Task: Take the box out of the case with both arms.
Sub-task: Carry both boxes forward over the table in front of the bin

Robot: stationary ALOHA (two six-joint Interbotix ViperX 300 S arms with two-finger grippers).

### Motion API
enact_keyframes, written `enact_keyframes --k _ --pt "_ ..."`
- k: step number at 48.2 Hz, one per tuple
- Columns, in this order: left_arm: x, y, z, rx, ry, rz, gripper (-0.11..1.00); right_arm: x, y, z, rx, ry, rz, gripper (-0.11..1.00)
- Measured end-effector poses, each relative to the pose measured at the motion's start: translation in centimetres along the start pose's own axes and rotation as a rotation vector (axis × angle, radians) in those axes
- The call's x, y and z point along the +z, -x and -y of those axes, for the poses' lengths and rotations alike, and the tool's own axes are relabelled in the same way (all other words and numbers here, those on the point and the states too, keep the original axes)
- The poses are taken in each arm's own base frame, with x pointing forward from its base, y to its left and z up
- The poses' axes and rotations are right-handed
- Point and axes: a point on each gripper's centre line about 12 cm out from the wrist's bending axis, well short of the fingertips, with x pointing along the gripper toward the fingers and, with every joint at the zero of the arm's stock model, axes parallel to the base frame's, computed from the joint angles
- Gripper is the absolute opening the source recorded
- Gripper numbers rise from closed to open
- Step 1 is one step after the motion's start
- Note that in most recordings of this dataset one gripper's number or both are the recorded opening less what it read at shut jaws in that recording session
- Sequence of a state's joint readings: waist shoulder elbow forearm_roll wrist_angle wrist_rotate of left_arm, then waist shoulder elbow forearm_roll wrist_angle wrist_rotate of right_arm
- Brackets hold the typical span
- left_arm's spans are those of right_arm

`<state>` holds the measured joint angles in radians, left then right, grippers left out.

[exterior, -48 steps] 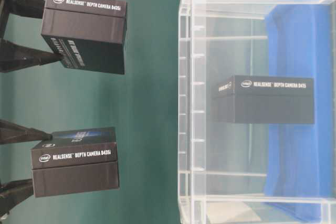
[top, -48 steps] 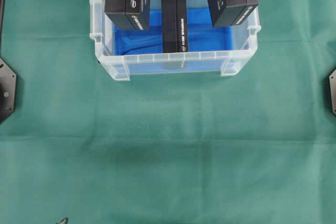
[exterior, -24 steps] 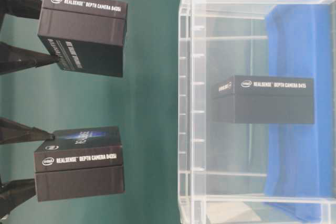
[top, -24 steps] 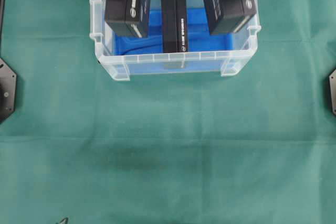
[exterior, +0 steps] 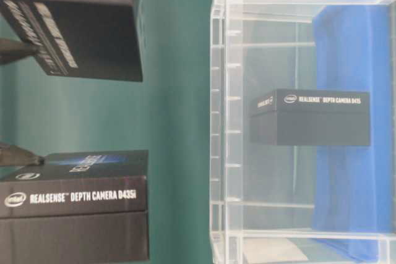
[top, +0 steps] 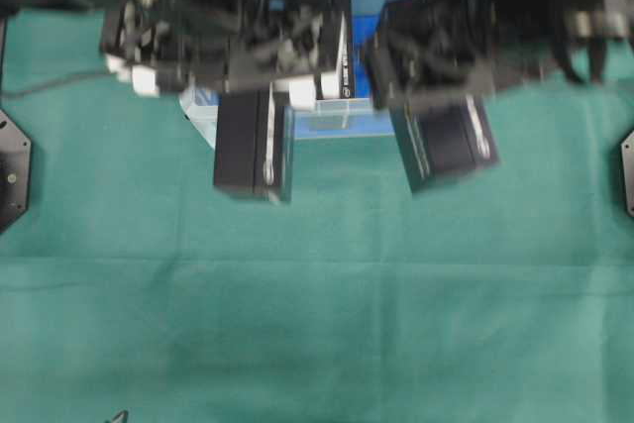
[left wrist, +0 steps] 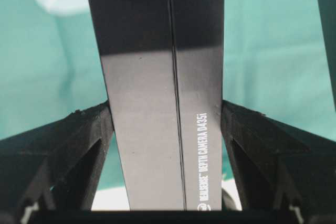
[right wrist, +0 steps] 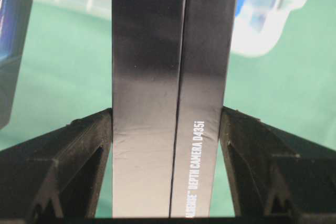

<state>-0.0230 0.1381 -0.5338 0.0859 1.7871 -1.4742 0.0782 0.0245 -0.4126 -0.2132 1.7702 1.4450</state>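
Overhead exterior view: one box stands in the case. The left end effector clamps a second box, the right end effector a third box, both above the worktop.

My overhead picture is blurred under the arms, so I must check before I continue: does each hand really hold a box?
Observer: The left wrist view shows the left hand with one finger pressed on each side of the left box.
Operator: And the right one?
Observer: The same in the right wrist view: the right hand clamps the right box on both sides.
Operator: I cannot read the box in the case. What is written on it?
Observer: The table-level view shows the box inside the case, lettered "REALSENSE DEPTH CAMERA D415". Both held boxes read D435i.
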Motion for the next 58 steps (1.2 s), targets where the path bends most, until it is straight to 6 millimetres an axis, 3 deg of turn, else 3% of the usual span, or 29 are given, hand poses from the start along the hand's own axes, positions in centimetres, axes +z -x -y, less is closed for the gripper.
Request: enact_keyframes --k 11,21,58 --pt "-3.7 0.0 0.2 0.003 0.021 -0.016 0.63 -4.0 0.9 -0.2 0.01 -0.017 -0.012 0.65" --pt "-5.5 0.0 0.2 0.001 0.02 -0.021 0.63 -6.5 1.5 -0.2 0.025 -0.03 -0.015 0.65" --pt "-6.1 0.0 -0.5 0.013 0.002 -0.018 0.63 -7.4 1.6 -0.3 0.028 -0.066 -0.011 0.65"
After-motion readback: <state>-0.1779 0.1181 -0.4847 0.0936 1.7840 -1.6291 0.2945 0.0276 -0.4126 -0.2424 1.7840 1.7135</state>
